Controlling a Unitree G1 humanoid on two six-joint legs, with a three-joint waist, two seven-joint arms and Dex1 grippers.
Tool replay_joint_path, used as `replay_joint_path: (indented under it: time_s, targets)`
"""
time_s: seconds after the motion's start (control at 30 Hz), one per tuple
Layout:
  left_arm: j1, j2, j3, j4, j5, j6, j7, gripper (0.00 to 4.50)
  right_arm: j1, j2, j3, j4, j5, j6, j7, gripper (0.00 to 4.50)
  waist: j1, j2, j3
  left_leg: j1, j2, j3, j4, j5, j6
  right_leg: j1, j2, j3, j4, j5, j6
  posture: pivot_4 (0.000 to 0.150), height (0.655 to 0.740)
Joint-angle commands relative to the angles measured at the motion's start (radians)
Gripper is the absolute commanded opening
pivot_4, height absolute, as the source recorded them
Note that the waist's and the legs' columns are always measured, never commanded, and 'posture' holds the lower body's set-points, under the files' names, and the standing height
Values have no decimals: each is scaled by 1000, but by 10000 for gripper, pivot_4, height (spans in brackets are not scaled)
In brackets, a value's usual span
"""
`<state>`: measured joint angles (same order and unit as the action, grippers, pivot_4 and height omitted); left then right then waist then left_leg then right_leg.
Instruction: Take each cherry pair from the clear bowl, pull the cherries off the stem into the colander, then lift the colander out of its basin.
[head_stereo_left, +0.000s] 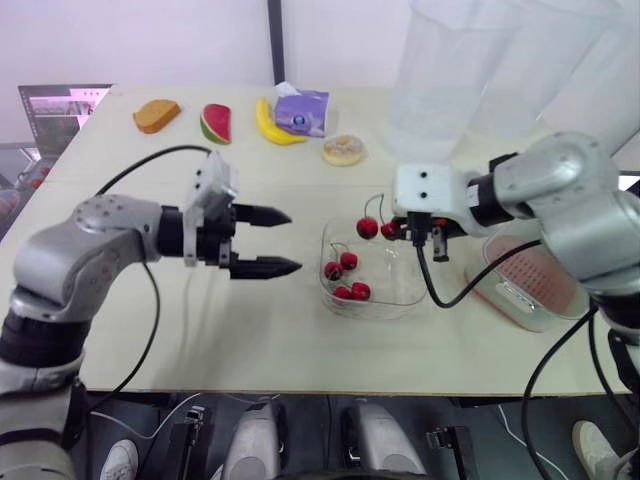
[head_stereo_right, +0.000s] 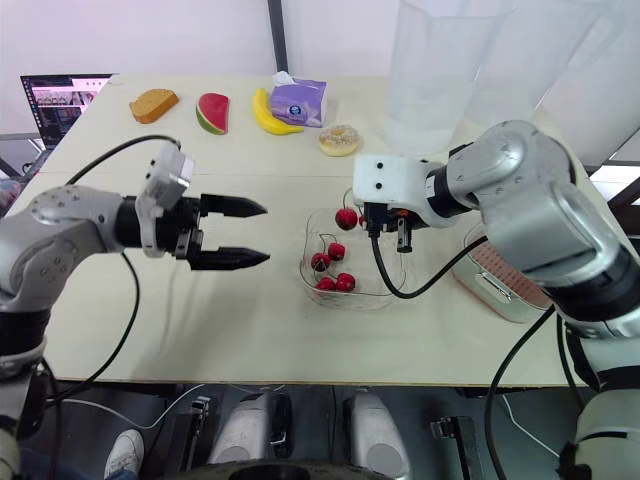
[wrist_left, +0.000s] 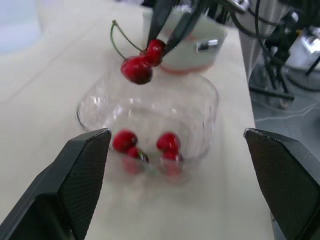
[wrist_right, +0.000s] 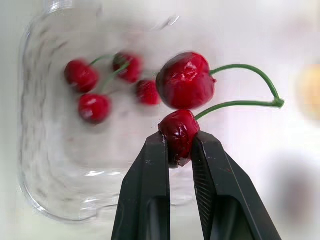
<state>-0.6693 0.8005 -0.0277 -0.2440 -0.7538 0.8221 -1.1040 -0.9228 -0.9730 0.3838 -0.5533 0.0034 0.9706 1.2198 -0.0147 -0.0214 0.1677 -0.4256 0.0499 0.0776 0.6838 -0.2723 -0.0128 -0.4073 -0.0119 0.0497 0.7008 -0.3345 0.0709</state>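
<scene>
Beige table (head_stereo_left: 250, 340) against a white wall, seen from the head camera. I take the clear bowl (head_stereo_left: 400, 300) as the reference for every position. The right gripper (head_stereo_left: 403, 230) hangs just above the bowl's far rim, pinching one cherry of a cherry pair (head_stereo_left: 367, 228). The second cherry dangles beside the first, and the stems arch upward. The left gripper (head_stereo_left: 295, 240) hovers to the robot's left of the bowl, apart from it, with its two fingers spread and pointing toward it. Four cherries (head_stereo_left: 348, 260) lie inside the bowl. On the bowl's opposite side stands the white basin (head_stereo_left: 500, 300), with the red colander (head_stereo_left: 535, 275) seated in it. Beyond the bowl, in a row, are one bread slice (head_stereo_left: 157, 115), one watermelon slice (head_stereo_left: 215, 123), one banana (head_stereo_left: 275, 128), one tissue pack (head_stereo_left: 302, 110) and one doughnut (head_stereo_left: 343, 150).

Left wrist camera. Both black fingers (wrist_left: 85, 170) stand wide apart, with the bowl ahead and between them, the held pair above it and the basin behind it.

Right wrist camera. I read the two fingers as closed on the lower cherry (wrist_right: 179, 132). The upper cherry (wrist_right: 185, 80) touches it, and two green stems (wrist_right: 250, 70) join at one tip. Four more cherries rest in the bowl beneath.
</scene>
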Motion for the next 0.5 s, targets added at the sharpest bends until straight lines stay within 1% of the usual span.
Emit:
replay_joint_path:
  time_s: [0.03,0.1,0.13,0.23,0.33,0.43,0.5]
  targets:
    - [-75,-38,1,68,3,-21,-25,45000,88,-22,-50,-104,-76,-88,-132,1819,-2,0,0,0,0,1,0,0,0,0,0,1,0,0,0,1500,7400]
    - [-117,-77,0,114,6,-49,-48,45000,167,-23,-70,-152,-99,-178,-185,1819,-1,0,0,0,0,1,0,0,0,0,0,0,0,0,0,1500,7400]
    - [-147,-97,-14,149,10,-46,-64,45000,230,-11,-84,-179,-117,-241,-233,1819,0,0,0,0,0,1,0,0,0,0,0,1,0,0,0,1500,7400]
    - [-205,-139,-84,233,65,-85,-133,45000,388,-2,-114,-227,-154,-419,-318,1819,2,0,0,-1,-1,0,0,0,-1,0,1,0,0,0,0,1500,7400]
    - [-258,-197,-141,322,122,-118,-167,45000,446,4,-125,-221,-195,-557,-360,1819,0,0,0,0,-1,1,1,1,-2,0,1,1,0,0,1,1500,7400]
    - [-295,-248,-196,394,192,-175,-198,45000,461,12,-115,-201,-237,-635,-375,1819,-2,0,0,0,-1,1,1,1,-2,0,2,1,0,0,1,1500,7400]
    - [-311,-276,-215,424,214,-189,-216,45000,464,19,-111,-187,-259,-670,-378,1819,-2,0,0,0,-1,1,1,1,-2,0,2,1,0,0,1,1500,7400]
